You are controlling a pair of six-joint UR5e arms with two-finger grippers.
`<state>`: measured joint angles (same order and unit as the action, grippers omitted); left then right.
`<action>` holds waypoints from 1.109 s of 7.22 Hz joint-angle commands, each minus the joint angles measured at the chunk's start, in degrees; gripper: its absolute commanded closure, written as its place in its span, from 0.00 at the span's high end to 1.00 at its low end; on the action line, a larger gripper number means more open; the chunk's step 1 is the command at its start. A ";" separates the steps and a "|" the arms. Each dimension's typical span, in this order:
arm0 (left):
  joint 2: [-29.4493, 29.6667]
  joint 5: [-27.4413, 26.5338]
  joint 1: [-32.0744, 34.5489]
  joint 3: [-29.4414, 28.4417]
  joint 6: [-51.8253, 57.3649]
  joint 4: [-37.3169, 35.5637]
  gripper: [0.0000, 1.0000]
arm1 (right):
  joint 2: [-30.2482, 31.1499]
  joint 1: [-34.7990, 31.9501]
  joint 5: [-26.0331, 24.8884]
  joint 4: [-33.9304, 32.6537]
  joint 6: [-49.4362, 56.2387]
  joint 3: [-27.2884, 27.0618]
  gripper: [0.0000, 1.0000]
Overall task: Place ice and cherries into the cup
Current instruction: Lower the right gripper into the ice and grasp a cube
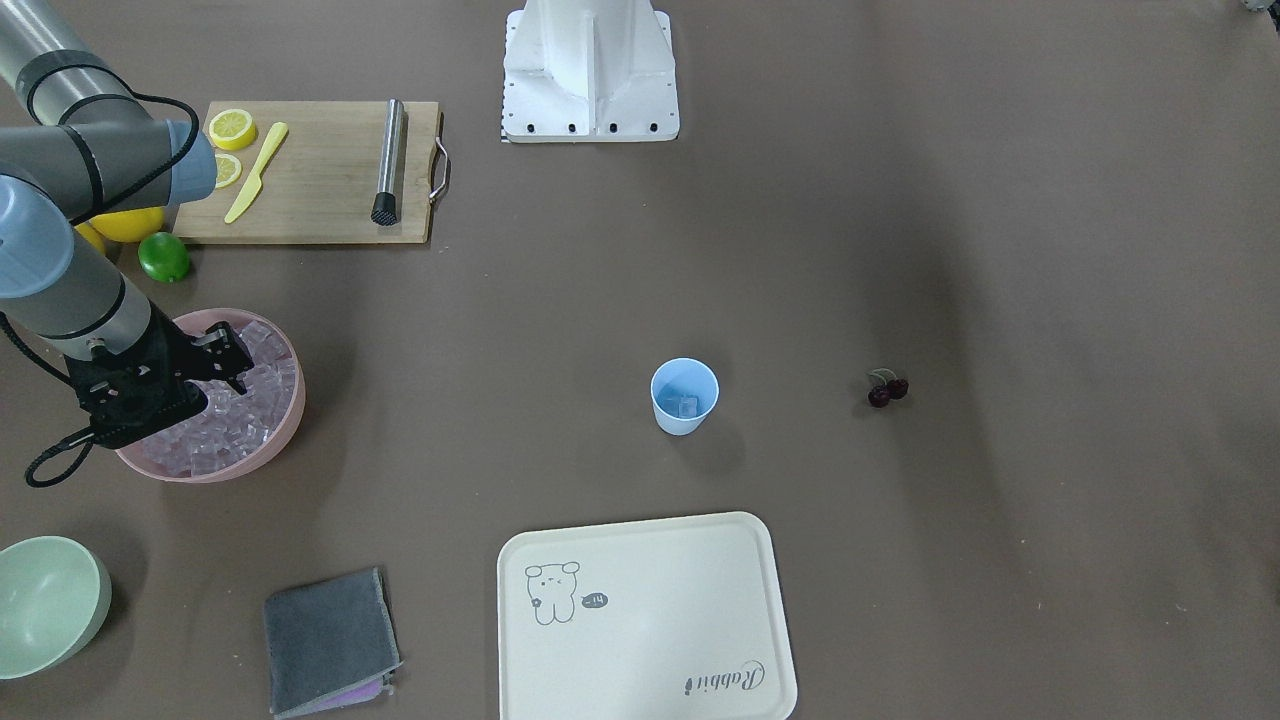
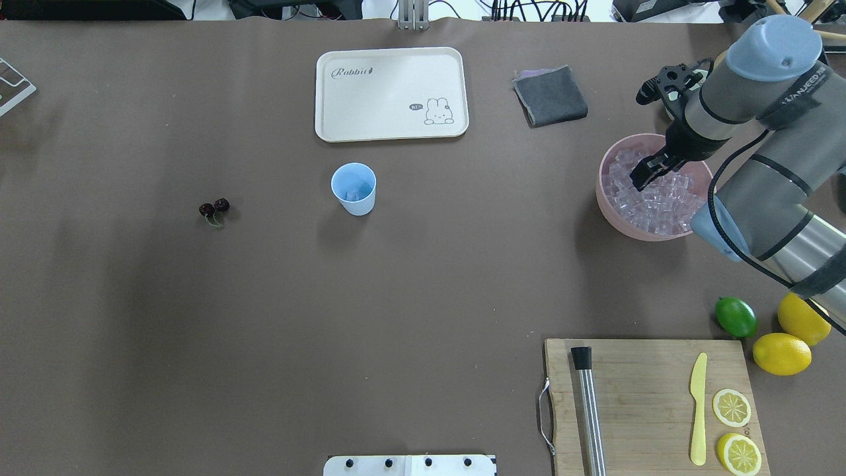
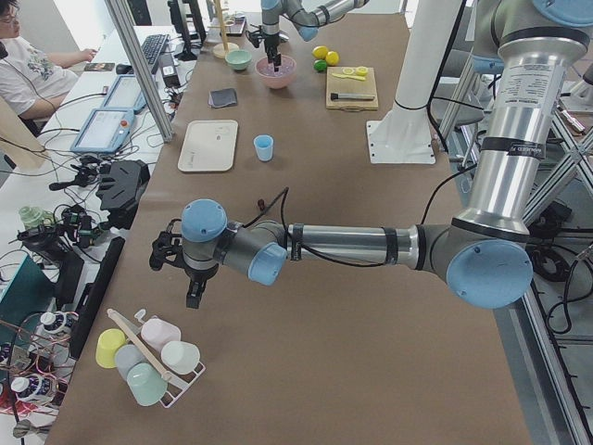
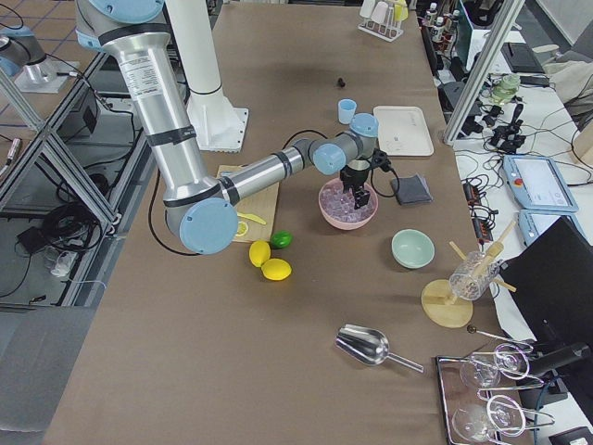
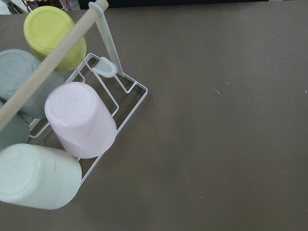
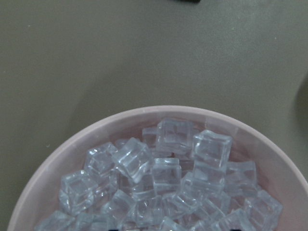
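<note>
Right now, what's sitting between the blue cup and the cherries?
Nothing. In the overhead view, only bare brown table lies between the cup and the cherries.

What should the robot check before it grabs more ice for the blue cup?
1. Right fingers at the pink bowl: ok, tips down among the ice.
2. Cube held between them: cannot tell.
3. Cup upright, mouth open: ok, some ice inside.
4. Cherries in the cup: not ok, they lie on the table apart from it.
5. Left fingers out of the way: ok, far off by a rack of cups.
</note>
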<state>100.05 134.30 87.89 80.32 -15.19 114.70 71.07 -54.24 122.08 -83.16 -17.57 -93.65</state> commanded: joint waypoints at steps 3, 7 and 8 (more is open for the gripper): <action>-0.12 0.00 0.00 -0.07 0.07 0.09 0.98 | 1.09 0.80 -0.09 7.05 -0.71 3.73 0.80; -0.38 0.00 0.00 -0.16 0.07 0.00 0.98 | 0.74 1.33 -0.53 7.14 -0.71 3.39 0.28; -0.47 0.00 0.00 -0.25 0.07 0.00 0.98 | 0.65 1.33 -0.53 7.23 -0.63 3.04 0.18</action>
<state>99.65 134.30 87.89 80.14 -15.12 114.71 71.89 -52.97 121.60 -76.01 -18.27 -90.25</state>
